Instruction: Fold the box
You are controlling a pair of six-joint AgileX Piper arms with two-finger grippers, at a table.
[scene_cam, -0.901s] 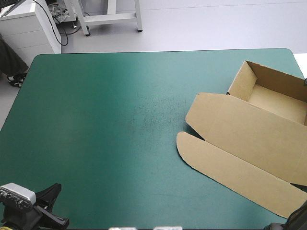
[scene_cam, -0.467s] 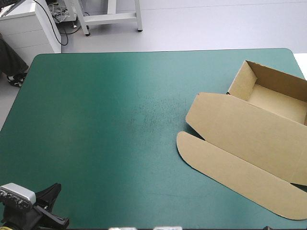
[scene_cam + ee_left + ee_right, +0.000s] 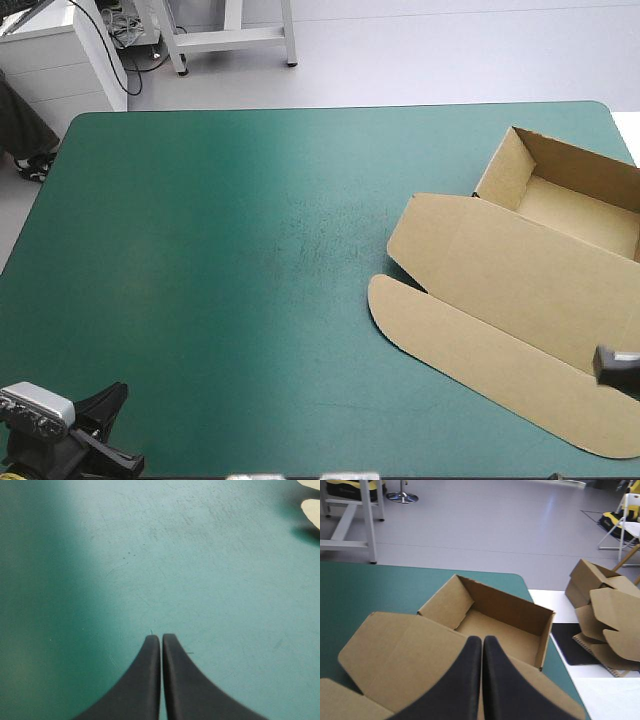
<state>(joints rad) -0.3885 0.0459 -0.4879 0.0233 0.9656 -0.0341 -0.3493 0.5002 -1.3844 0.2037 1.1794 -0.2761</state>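
Your right gripper (image 3: pixel 482 639) has its black fingers pressed together in one point. It hangs above the lid (image 3: pixel 400 650) of the brown box (image 3: pixel 500 270), close to the table's right edge. The tips are well clear of the board. Your left gripper (image 3: pixel 161 637) is likewise closed, with only bare teal-green cover (image 3: pixel 220 250) under it, down at the table's near left corner and well apart from the box.

The likely trouble is that closed right pair. If you bring it down as it is, it cannot take the lid's edge and will only press or shove the board. Light board probably skids on this cover, and nothing braces it, since your left arm is at the table's opposite side. The box already reaches the table's right edge, so a push that way could carry it over. A knock against the tray (image 3: pixel 575 205) might also spring its tucked walls loose.

The box lies in the table's right half, toward the far right corner. The tray stands mouth up, nearest that corner. The lid lies flat from it toward the table's near edge, ending in the round-ended flap (image 3: pixel 470 350). The tray's long side and the lid's creases run slantwise to the table's far edge.
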